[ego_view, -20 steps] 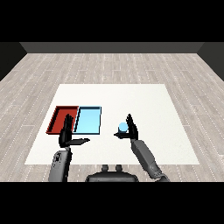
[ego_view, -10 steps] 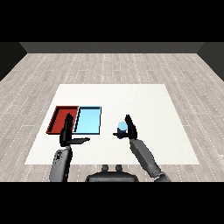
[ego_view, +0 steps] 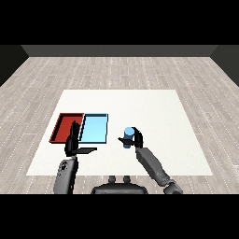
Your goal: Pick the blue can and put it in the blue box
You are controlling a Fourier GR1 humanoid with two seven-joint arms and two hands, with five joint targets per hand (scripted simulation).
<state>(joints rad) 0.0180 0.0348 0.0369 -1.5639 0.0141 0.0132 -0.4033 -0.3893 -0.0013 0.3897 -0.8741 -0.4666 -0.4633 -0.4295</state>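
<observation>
The blue can [ego_view: 127, 135] stands upright on the white table, a short way right of the light blue tray [ego_view: 94, 129]. My right hand [ego_view: 137, 139] is at the can's right side, with its fingers curled over and round the can. The red tray [ego_view: 62, 129] lies against the blue tray's left side. In front of the seam between the two trays my left hand [ego_view: 72, 144] is held upright and open, fingers straight up and thumb pointing right, holding nothing.
The white table [ego_view: 154, 112] stretches wide behind and to the right of the can. Both trays hold nothing. A grey plank floor surrounds the table.
My right hand's fingers, straight up behind the can a second ago, have curled down round it. The can has shifted a little left and away from me; the trays and the left hand have stayed in place.
</observation>
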